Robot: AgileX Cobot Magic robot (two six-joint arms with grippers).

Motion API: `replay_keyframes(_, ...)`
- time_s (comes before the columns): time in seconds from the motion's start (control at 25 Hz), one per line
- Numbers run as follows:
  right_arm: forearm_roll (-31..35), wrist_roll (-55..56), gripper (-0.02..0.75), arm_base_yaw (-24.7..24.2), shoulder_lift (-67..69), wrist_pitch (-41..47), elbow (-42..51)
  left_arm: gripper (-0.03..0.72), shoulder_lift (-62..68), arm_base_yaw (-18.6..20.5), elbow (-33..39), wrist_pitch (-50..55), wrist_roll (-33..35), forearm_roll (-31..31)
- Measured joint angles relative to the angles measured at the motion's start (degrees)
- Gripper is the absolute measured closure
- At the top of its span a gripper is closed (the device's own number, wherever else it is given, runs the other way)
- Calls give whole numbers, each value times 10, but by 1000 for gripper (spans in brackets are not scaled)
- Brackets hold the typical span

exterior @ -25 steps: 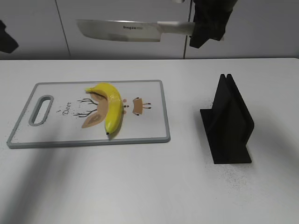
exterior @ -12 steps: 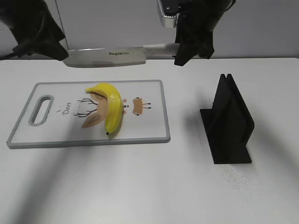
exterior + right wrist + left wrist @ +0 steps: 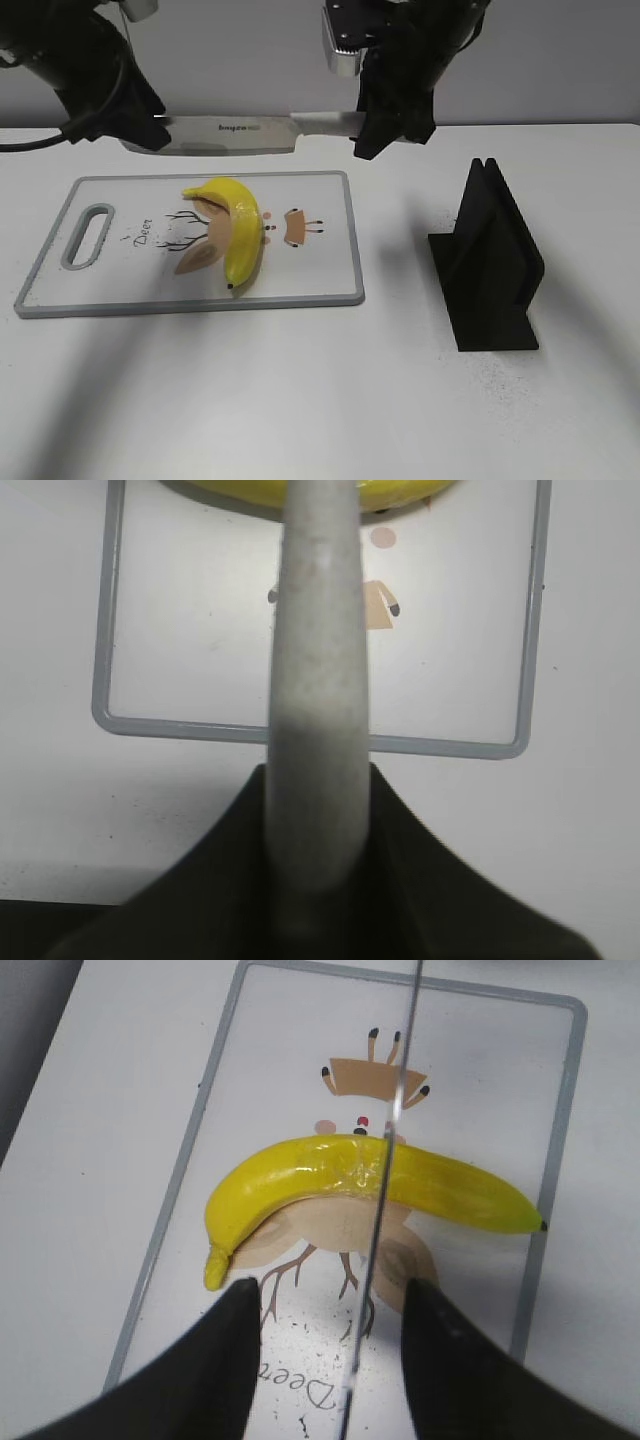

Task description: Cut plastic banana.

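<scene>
1. A yellow curved plastic banana [image 3: 236,230] lies near the middle of a white cutting board with a grey rim [image 3: 340,290], left of centre in the exterior view, over a printed deer drawing [image 3: 175,235].
2. A large steel cleaver with a pale grey handle [image 3: 225,134] hangs level above the board's far edge, clear of the banana, its blade pointing to the left of the frame.
3. The right gripper [image 3: 385,125], upper centre, is clamped on the cleaver's handle; the right wrist view shows the handle between its black fingers [image 3: 215,880].
4. The left gripper [image 3: 140,130], upper left, is at the blade's tip. In the left wrist view its fingers [image 3: 215,1370] are spread apart, the blade edge between them, touching neither.
5. A black slotted knife stand [image 3: 490,265] sits on the white table [image 3: 300,400] to the right, well apart from the board.
</scene>
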Motion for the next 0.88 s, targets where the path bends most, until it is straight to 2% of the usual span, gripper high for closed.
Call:
replay_keyframes(0.08, 1, 0, 577, 0, 1, -1, -2, 289, 4, 0, 0, 0, 2, -2)
replay_keyframes(0.24, 1, -1, 577, 0, 1, -2, -10, 589, 7, 0, 0, -1, 2, -2)
replay_keyframes(0.28, 1, -1, 577, 0, 1, -4, -12, 631, 7, 0, 0, -1, 3, -2)
replay_keyframes(0.44, -4, -8, 577, 0, 1, -12, -20, 674, 18, 0, -1, -6, 6, -2)
replay_keyframes(0.88, -9, -7, 577, 0, 70, -47, -22, 675, 122, 0, -1, -56, 12, -7)
